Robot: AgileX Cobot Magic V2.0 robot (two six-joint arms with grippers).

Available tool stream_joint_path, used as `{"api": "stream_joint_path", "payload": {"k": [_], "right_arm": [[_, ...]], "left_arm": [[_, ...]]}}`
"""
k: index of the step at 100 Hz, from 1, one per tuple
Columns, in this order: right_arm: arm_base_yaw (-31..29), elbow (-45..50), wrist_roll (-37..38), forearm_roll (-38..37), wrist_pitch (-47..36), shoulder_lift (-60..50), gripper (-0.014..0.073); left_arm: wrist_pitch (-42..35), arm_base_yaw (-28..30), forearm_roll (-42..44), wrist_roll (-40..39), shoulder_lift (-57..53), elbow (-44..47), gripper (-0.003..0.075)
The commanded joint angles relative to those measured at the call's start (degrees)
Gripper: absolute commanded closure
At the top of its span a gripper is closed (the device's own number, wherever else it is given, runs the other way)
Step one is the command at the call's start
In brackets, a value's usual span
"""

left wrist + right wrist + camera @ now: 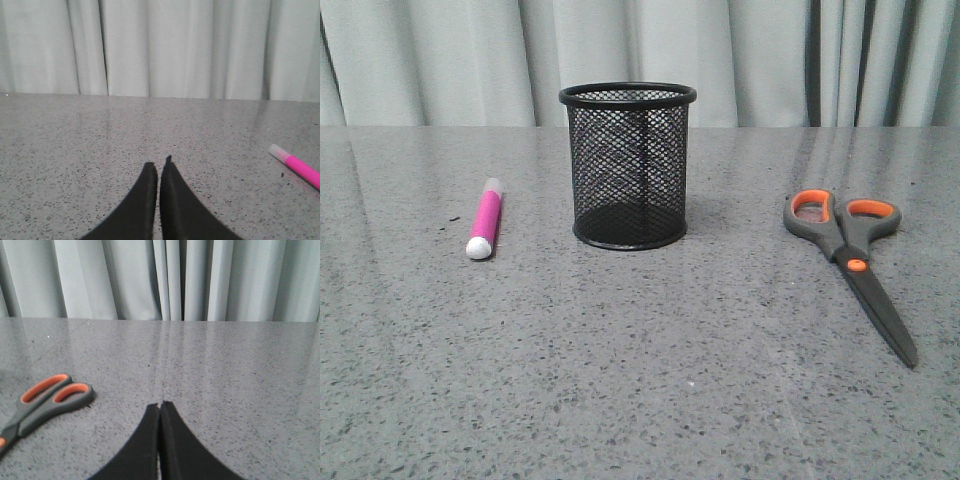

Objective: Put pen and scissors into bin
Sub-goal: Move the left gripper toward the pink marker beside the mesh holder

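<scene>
On the desk (pixel 640 400) there is one pen (pixel 485 220), magenta-pink with a white end. There is one pair of scissors (pixel 850 262), with two orange-lined finger loops. There is one bin (pixel 628 166), a black wire-mesh cup. In total three things stand or lie on the desk. Behind it hangs one pale curtain (pixel 770 50) with many folds.
</scene>
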Motion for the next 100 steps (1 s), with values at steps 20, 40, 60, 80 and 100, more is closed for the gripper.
{"api": "stream_joint_path", "payload": {"k": [20,40,60,80,100], "right_arm": [[-0.2,0.6,-0.2,18.4,-7.2,-1.3,0.0659],[-0.2,-0.2,-0.2,26.9,-6.4,-1.3,0.0658],[-0.2,-6.1,-0.3,25.8,1.1,0.5,0.0648],[-0.2,-16.4,-0.3,20.1,14.1,12.8,0.0648],[-0.2,-29.1,-0.3,18.8,28.1,29.3,0.0648]], "left_arm": [[-5.1,0.1,-20.2,-0.6,-1.8,1.4,0.074],[-4.9,0.1,-29.9,-0.6,-1.8,0.2,0.074],[3.5,0.1,-28.8,-0.6,0.7,-7.2,0.074],[17.3,0.1,-19.7,-0.5,11.2,-19.2,0.074],[33.3,0.1,-17.3,1.9,26.3,-31.4,0.074]]}}
